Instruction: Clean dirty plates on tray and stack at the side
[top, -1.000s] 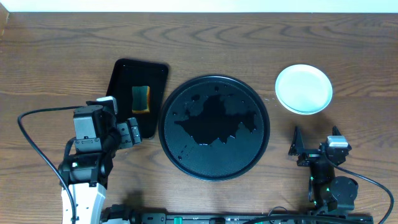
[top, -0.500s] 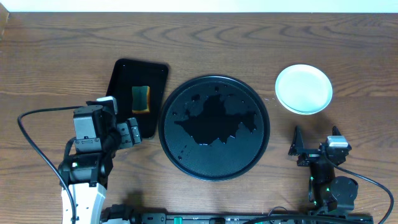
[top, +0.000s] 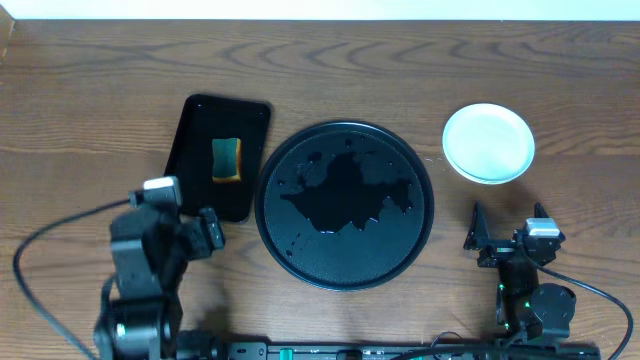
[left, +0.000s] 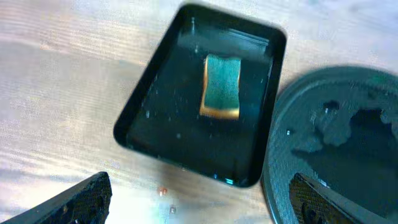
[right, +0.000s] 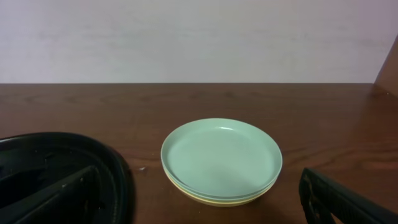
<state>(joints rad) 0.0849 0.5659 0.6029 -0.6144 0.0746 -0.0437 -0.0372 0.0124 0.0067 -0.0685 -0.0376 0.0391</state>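
Note:
The plates lie stacked on the bare tabletop at the right. In the right wrist view the stack shows a mint plate on top and a pale yellow one at the bottom. The round black tray in the middle holds no plate, only wet patches. My left gripper hangs open over bare wood, between the rectangular tray and the near edge, with nothing between its fingers. My right gripper stands open and empty, on the near side of the stack and apart from it.
A smaller rectangular black tray left of the round one holds a green and yellow sponge, also seen in the left wrist view. Small crumbs lie on the wood near its front corner. A cable loops at the left arm's base.
My left arm has drawn back toward the near edge, away from the rectangular tray, jaws still open. The right arm, plates and both trays have not moved.

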